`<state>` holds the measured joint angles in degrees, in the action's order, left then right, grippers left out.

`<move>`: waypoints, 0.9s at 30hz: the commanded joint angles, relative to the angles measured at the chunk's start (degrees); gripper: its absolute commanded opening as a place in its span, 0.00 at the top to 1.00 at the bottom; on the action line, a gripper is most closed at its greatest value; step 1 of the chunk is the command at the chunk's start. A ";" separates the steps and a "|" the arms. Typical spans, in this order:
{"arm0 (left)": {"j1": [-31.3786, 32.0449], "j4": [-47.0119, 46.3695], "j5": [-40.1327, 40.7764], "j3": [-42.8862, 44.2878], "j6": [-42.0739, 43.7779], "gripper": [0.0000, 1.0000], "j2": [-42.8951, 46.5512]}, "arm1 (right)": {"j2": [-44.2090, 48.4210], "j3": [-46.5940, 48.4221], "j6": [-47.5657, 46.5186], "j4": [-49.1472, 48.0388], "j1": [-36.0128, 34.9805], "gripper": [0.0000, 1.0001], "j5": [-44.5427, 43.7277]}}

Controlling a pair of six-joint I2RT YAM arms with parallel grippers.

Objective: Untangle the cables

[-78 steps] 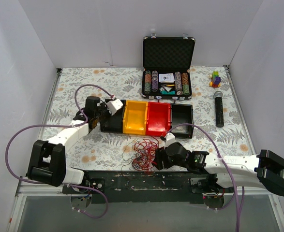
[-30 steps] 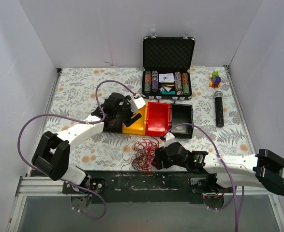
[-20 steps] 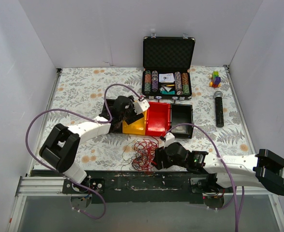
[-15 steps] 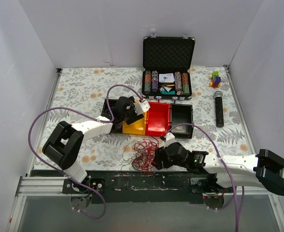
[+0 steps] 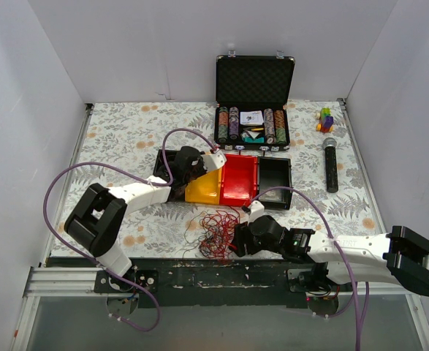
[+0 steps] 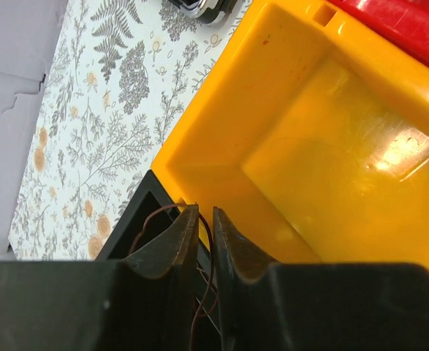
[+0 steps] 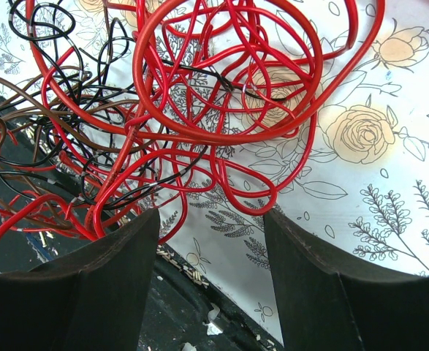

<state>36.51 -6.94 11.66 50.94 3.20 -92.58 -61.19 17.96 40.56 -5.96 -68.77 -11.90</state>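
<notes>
The cables [image 5: 214, 232] lie in a loose red-and-dark nest at the near edge of the worktop [image 5: 126, 131], not yet separated. The right end effector [image 7: 210, 227] sits low just beside the nest, fingers spread wide and gripping nothing. The left end effector [image 6: 199, 219] hangs over the black bin [image 6: 135, 223] beside the yellow bin [image 6: 221, 110], fingers nearly together. A thin brown strand [image 6: 158, 213] runs by them, but I cannot tell if it is pinched. This looks like the step of laying the brown strand in a bin.

Glossy yellow plastic bin [image 6: 309, 161], shiny smooth plastic-coated cables [image 7: 221, 137]
</notes>
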 commanded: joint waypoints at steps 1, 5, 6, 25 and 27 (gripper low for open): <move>0.14 -0.18 2.66 0.12 -1.26 0.94 2.40 | -0.42 -2.05 0.31 8.15 -0.31 0.32 -0.31; -0.74 0.43 3.72 0.65 -2.67 1.00 4.15 | -0.33 -2.05 0.40 8.24 -0.31 0.32 -0.23; -1.09 0.78 3.89 0.39 -2.76 1.00 4.68 | -0.25 -1.96 0.31 8.42 -0.31 0.32 -0.31; -9.44 12.74 -9.98 -1.98 -16.82 1.00 8.73 | -2.97 -0.38 -0.04 8.42 -0.31 0.32 -0.32; -9.35 13.26 -11.30 -1.55 -17.44 1.00 7.33 | -3.06 -0.47 -0.04 8.42 -0.31 0.32 -0.23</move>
<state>26.87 3.53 5.78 49.21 -11.38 -84.99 -61.95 18.65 40.51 -5.32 -68.77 -12.03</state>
